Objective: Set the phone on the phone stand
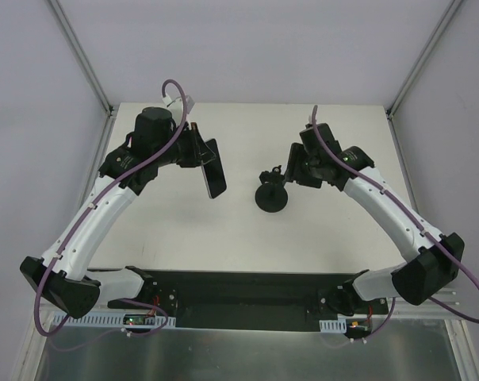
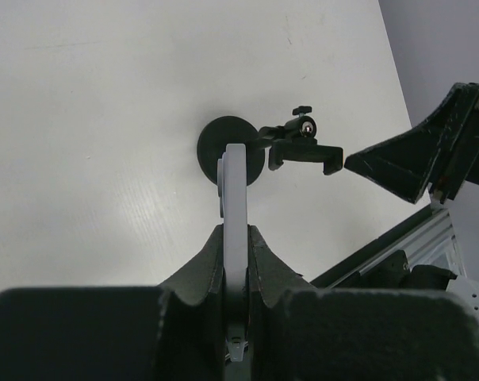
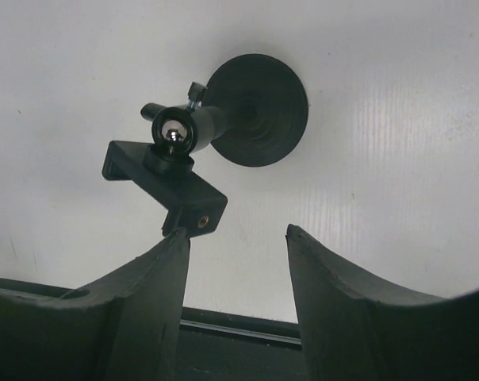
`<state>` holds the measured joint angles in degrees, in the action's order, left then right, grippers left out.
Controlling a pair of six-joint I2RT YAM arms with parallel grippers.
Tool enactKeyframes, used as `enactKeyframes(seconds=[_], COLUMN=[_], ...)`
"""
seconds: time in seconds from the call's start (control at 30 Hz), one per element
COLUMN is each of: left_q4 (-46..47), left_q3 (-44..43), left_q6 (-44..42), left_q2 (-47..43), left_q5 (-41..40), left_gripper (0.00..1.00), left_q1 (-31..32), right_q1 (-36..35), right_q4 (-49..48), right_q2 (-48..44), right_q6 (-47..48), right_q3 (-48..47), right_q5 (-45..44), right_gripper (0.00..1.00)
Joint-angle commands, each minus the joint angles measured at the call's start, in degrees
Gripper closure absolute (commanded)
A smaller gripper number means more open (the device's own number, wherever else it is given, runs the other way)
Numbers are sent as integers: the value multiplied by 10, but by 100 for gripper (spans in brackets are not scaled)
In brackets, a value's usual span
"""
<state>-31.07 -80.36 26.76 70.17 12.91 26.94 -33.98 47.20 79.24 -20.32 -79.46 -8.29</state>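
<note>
The phone (image 1: 214, 169) is off the table, pinched in the left gripper (image 1: 201, 155) just left of the table's middle. It is turned nearly on edge, with one long edge towards the phone stand (image 1: 271, 194). In the left wrist view the phone (image 2: 235, 186) shows only as a thin pale edge (the screen cannot be seen from there). It rises from between the two fingers (image 2: 200, 266), which press on its flat faces from either side. A clear gap of bare white table (image 1: 184, 230) lies between the phone and the stand, so the two are near but apart. The stand sits on the table around the middle, to the right of the phone, with its round disc base (image 3: 259, 107) flat on the surface. Its small clamp head (image 3: 164, 176) sits on a ball joint at the top of the post. In the left wrist view the phone's edge lines up over the disc (image 2: 212, 147), with the clamp head (image 2: 303, 152) to the right of it. The right gripper (image 1: 291, 169) is just right of the clamp head and faces it with its fingers spread and nothing between them. In the right wrist view one fingertip (image 3: 176, 242) sits right by the near end of the clamp bar. Whether it touches cannot be told.
</note>
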Motion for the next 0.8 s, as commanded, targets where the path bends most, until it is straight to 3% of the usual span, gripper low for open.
enactKeyframes(seconds=[0.0, 0.13, 0.23, 0.43, 0.67, 0.77], left_q4=[22, 32, 39, 43, 44, 45], left_q3=[-2, -1, 0, 3, 4, 1], left_q6=[5, 7, 8, 9, 7, 7], left_q2=[-13, -13, -11, -14, -18, -16], left_q5=[40, 55, 65, 71, 65, 72], left_gripper=[100, 100, 100, 100, 100, 100], left_q1=[0, 0, 0, 0, 0, 0], right_q1=[33, 57, 80, 84, 82, 82], right_q4=[-79, -136, -186, -229, -287, -307], right_q2=[-11, -15, -22, -43, -66, -45], right_q6=[-20, -33, -63, -68, -104, -125], right_q3=[33, 65, 98, 116, 149, 149], right_q5=[105, 190, 231, 265, 297, 311], right_gripper=[44, 32, 30, 28, 9, 9])
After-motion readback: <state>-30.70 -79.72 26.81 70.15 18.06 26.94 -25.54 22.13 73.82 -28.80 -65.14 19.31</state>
